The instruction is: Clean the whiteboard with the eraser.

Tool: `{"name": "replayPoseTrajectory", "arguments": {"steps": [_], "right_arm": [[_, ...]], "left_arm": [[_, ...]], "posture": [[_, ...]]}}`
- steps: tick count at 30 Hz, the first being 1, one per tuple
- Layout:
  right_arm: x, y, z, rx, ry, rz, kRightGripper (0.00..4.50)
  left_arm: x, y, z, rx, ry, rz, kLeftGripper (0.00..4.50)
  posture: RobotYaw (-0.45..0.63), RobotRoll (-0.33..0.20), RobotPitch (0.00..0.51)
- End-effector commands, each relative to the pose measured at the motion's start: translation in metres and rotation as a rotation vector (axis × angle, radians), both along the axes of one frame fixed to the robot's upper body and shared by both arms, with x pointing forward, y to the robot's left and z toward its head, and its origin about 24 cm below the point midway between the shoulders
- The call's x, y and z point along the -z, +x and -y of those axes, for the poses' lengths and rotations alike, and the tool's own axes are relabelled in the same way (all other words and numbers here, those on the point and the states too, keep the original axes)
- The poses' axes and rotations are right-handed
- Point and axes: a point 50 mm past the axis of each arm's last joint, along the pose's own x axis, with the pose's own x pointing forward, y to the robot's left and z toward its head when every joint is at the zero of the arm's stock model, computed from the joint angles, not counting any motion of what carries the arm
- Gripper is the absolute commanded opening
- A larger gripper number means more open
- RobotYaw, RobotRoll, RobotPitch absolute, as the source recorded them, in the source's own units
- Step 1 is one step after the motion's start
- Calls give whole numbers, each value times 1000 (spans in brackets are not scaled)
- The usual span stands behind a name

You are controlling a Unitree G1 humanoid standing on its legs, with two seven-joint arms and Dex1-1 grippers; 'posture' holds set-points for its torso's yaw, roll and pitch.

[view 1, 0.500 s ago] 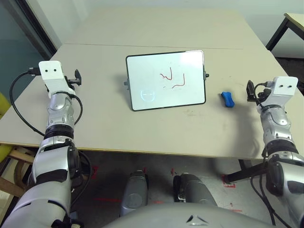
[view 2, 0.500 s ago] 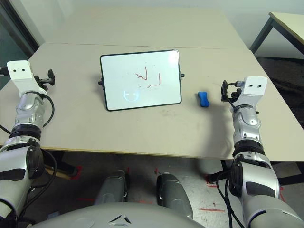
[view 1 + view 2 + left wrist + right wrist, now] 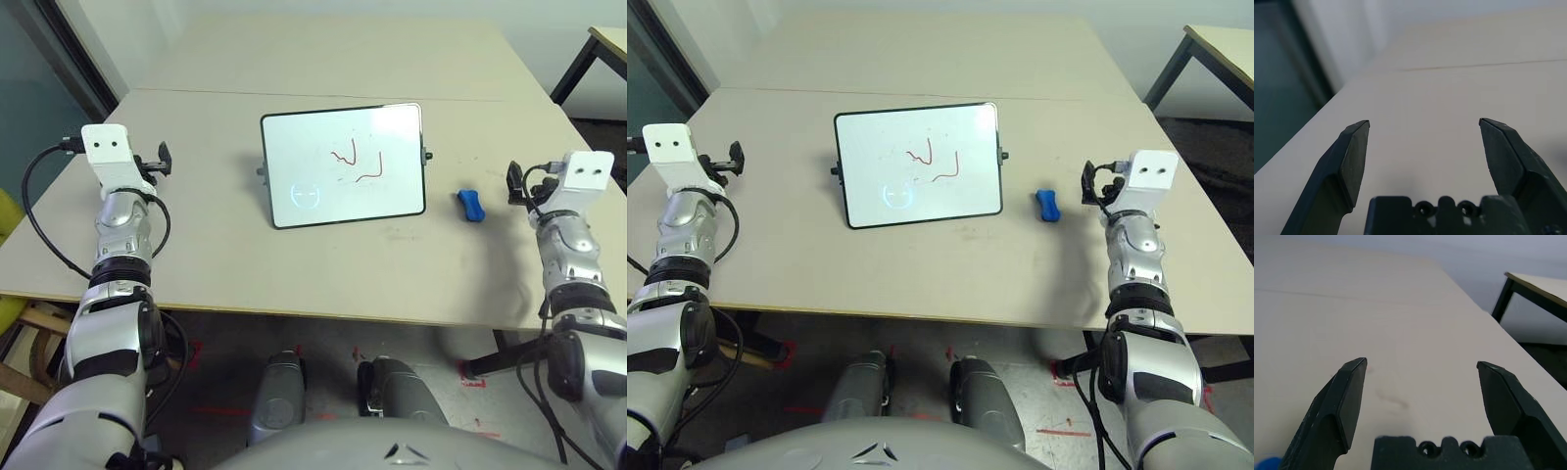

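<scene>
The whiteboard (image 3: 343,165) stands tilted at the table's middle, black-framed, with red scribbles (image 3: 356,164) and a faint bluish circle (image 3: 307,195) on it. The blue eraser (image 3: 471,205) lies on the table just right of the board. My right gripper (image 3: 513,180) hovers a short way right of the eraser; in the right wrist view its fingers (image 3: 1347,399) stand wide apart and empty, with a sliver of the eraser (image 3: 1266,463) at the picture's corner. My left gripper (image 3: 163,160) is at the table's left side, well away from the board, open and empty, fingers (image 3: 1352,156) spread.
Two beige tables (image 3: 323,59) are pushed together, with a seam behind the board. Another table with black legs (image 3: 588,54) stands at the far right. A dark glass wall (image 3: 39,88) runs along the left.
My right arm has barely moved. The board and the eraser have stayed put, and my left arm has moved slightly to the right.
</scene>
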Motion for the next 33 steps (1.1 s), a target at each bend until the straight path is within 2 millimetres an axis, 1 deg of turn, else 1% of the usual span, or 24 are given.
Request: {"name": "replayPoseTrajectory", "arguments": {"steps": [1,3,7,9,11,14,17,20,23,28,33], "right_arm": [[-8,2,-4,31,5,-99,4469],[-17,3,-12,-35,0,-179,4469],[-28,0,-30,-156,79,-357,4469],[-35,-2,-38,-203,144,-461,4469],[-40,-4,-45,-244,151,-589,4469],[-43,-6,-50,-267,152,-690,4469],[-41,-6,-51,-279,167,-770,4469],[-38,-4,-50,-274,161,-802,4469],[-29,0,-49,-262,156,-837,4469],[-19,7,-49,-257,143,-864,4469],[-12,10,-49,-259,136,-883,4469]], "left_arm": [[-19,1,-1,138,6,26,4500],[-25,1,-1,244,8,0,4500],[-37,0,4,441,2,-43,4500],[-43,-1,9,573,1,-71,4500],[-48,-4,18,753,-8,-123,4500],[-52,-8,25,903,-31,-175,4500],[-59,-14,38,1104,-47,-259,4500],[-59,-18,43,1187,-43,-325,4500],[-57,-19,47,1238,-8,-394,4500],[-58,-21,52,1286,-1,-412,4500],[-58,-25,51,1306,-12,-427,4500]], "posture": [[206,0,71],[203,0,72],[200,0,73],[200,0,73],[200,0,73],[200,0,73],[204,0,70],[206,0,70],[220,0,68],[236,0,68],[254,0,68]]}}
